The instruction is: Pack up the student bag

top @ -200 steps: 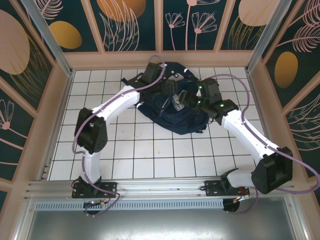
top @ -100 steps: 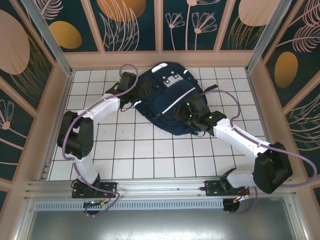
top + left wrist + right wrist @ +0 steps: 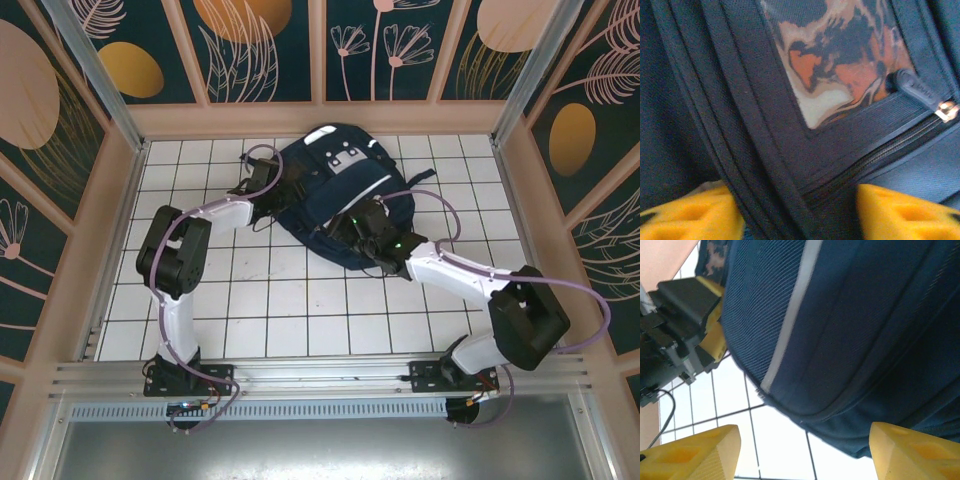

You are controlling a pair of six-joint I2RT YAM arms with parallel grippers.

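Overhead view: a navy bag (image 3: 335, 195) lies flat at the far middle of a white-tiled desk (image 3: 300, 310), front pocket up w/ pale patches (image 3: 345, 157) near its far end, and an arm reaching to it from each side. The left claw (image 3: 797, 212) is at the bag's left side. Its wrist view is very close up, w/ two yellow fingertips (image 3: 690, 215) apart at the bottom corners & a thick dark seam (image 3: 760, 150) of the bag running down btwn them. Can't tell whether they press on the fabric or just straddle it. Above them is a clear plastic window w/ orange, cream & black reflections, then a zip w/ its black pull (image 3: 915, 89) at the right. The right claw (image 3: 804, 445) is at the bag's near edge, wide open, holding nothing. Bare tile shows btwn its two yellow tips, & the bag's rounded edge w/ a white stripe (image 3: 790, 325) sits just beyond them.
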